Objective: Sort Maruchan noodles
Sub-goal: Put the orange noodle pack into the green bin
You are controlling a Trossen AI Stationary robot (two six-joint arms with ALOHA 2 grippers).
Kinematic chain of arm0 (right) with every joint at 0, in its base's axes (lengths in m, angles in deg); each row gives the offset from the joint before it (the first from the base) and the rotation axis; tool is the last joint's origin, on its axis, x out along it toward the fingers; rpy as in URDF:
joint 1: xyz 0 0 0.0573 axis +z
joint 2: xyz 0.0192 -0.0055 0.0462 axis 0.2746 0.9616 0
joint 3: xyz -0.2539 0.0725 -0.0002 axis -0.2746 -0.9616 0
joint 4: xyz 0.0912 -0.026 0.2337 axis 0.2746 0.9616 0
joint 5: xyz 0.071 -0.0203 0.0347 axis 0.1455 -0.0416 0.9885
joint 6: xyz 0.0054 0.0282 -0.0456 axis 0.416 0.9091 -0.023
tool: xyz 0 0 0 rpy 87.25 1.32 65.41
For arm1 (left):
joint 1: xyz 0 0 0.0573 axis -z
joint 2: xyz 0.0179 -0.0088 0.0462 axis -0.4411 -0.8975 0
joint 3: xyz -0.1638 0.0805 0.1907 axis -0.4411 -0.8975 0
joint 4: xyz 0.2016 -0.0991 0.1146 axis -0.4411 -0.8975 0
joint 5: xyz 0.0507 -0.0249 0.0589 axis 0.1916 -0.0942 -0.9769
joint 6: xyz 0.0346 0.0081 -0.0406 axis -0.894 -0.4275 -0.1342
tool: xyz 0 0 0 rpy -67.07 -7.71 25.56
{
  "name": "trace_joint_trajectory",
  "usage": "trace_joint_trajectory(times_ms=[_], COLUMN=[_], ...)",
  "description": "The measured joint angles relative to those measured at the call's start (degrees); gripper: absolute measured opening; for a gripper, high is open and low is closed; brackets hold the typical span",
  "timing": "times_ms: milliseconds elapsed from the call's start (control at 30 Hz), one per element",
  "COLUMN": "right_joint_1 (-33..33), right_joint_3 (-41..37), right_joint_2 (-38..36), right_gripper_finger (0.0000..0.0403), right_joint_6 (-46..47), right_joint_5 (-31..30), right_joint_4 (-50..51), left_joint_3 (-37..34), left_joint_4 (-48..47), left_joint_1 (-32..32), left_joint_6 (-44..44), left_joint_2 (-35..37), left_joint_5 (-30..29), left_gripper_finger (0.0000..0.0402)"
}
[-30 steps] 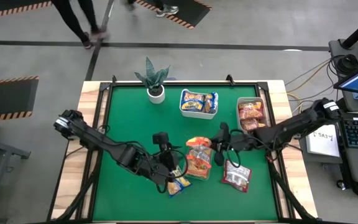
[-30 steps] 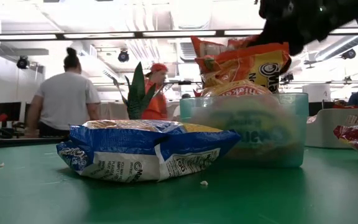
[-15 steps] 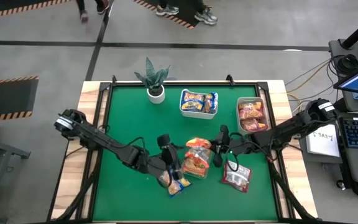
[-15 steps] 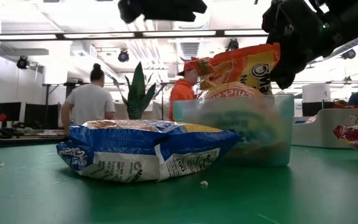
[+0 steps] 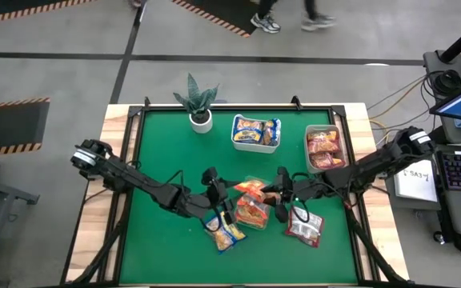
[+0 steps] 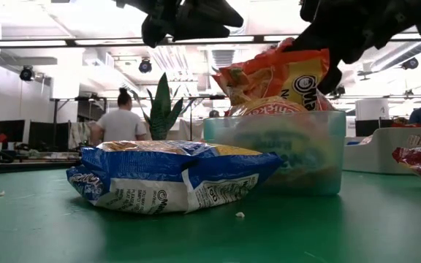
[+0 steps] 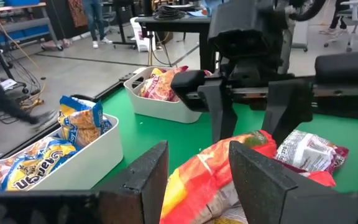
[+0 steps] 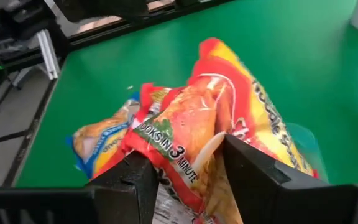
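Several orange noodle packets (image 5: 252,206) stand piled in a clear tray (image 6: 283,157) at mid-table. The top orange packet (image 6: 283,73) leans on the pile. My right gripper (image 8: 188,168) is open, its fingers on either side of that packet's end. My left gripper (image 7: 194,162) is open and raised, facing the pile from the table's left, orange wrapper showing between its fingers. A yellow-and-blue packet (image 5: 225,234) lies flat near the front edge. A red-and-silver packet (image 5: 304,226) lies to the pile's right. My right gripper stands open around the top orange packet's upper end (image 7: 253,140), coming level and slightly downward from the table's right. Whether either finger (image 7: 219,118) touches the wrapper I cannot tell. The packet rests on the pile.
A white tub (image 5: 256,133) of yellow-and-blue packets stands at the middle of the far edge and a grey bin (image 5: 324,149) of red packets at the far right. A potted plant (image 5: 198,102) is at the far edge. People move about beyond the table.
My right gripper has opened and let go of the top orange packet, which has tipped and settled onto the pile. My left gripper has come down and rolled, moving from over the yellow-and-blue packet toward the orange pile.
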Motion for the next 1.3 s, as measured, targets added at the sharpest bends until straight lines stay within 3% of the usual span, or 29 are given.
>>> trace_joint_trajectory(times_ms=[433, 800, 933, 1100, 1300], right_joint_1=[1.1, 4.6, 4.8, 4.7, 3.4], right_joint_3=[11.7, 20.1, 16.4, 10.1, 4.1], right_joint_2=[-0.6, -0.7, -0.7, -0.7, -0.7], right_gripper_finger=[0.0133, 0.009, 0.0065, 0.0036, 0.0011], right_joint_6=[4.3, 6.9, 9.3, 10.5, 7.0], right_joint_5=[3.1, 1.7, -2.7, -6.8, -9.5], right_joint_4=[27.7, 52.3, 50.9, 40.4, 25.8], left_joint_3=[0.3, 0.3, 0.6, 0.6, 0.6], left_joint_4=[-0.1, 0.0, 0.1, -0.2, 0.0], left_joint_1=[-0.1, -3.3, -5.1, -5.6, -5.5], left_joint_6=[1.6, 0.0, 0.2, 2.0, 7.9], left_joint_2=[-3.7, -3.7, -3.7, -4.7, -6.1], left_joint_5=[0.2, -0.1, -0.1, 0.7, 9.3], left_gripper_finger=[0.0152, 0.0152, 0.0152, 0.0152, 0.0153])
